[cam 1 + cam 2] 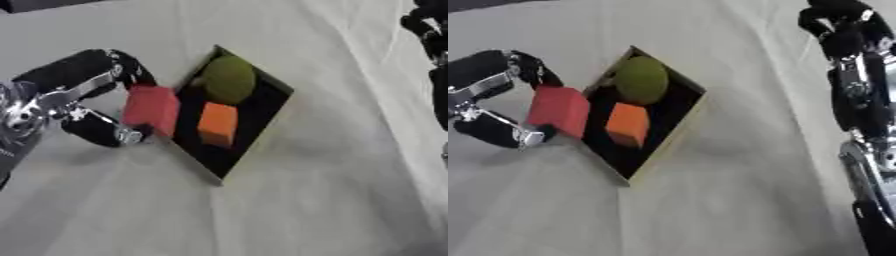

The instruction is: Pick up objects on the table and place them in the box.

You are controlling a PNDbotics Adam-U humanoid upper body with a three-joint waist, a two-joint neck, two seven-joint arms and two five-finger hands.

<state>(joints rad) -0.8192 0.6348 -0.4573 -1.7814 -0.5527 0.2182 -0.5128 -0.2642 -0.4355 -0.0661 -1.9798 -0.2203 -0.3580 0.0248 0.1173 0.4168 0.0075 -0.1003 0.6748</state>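
Observation:
A red block (151,108) hangs at the left rim of the black box (262,120), pinched between the fingers and thumb of my left hand (96,100). Inside the box lie a green pear (228,79) at the far end and an orange block (218,123) in the middle. My right hand (846,30) is raised at the upper right, well away from the box, with its fingers curled and nothing in them.
The box rests askew on a white cloth (332,200) that covers the whole table. My right forearm (868,150) runs down the right edge of the right eye view.

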